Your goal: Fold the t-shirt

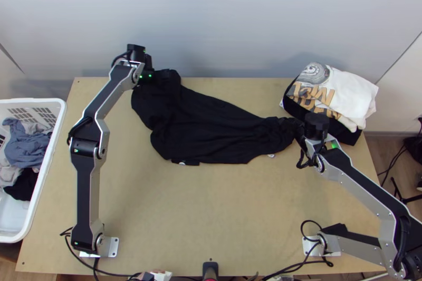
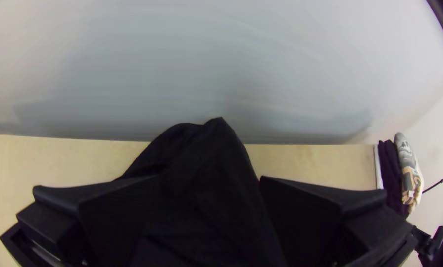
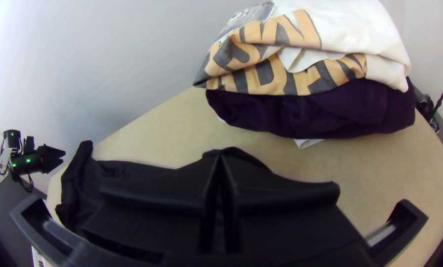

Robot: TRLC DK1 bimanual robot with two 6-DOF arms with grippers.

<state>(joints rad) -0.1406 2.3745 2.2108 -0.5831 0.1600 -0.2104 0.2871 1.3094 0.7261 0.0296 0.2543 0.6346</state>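
the right gripper (image 1: 293, 126) is clenched on one bunched end of the black t-shirt (image 1: 211, 131), folded clothes (image 1: 351, 96) just beside it, while the left gripper (image 1: 170, 74) is spread wide at the shirt's other end.

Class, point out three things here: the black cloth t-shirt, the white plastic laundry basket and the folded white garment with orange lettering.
Black t-shirt (image 1: 211, 128): top view, on its middle.
Laundry basket (image 1: 31, 102): top view, on its far rim.
White garment (image 3: 347, 24): right wrist view, on its plain white cloth.
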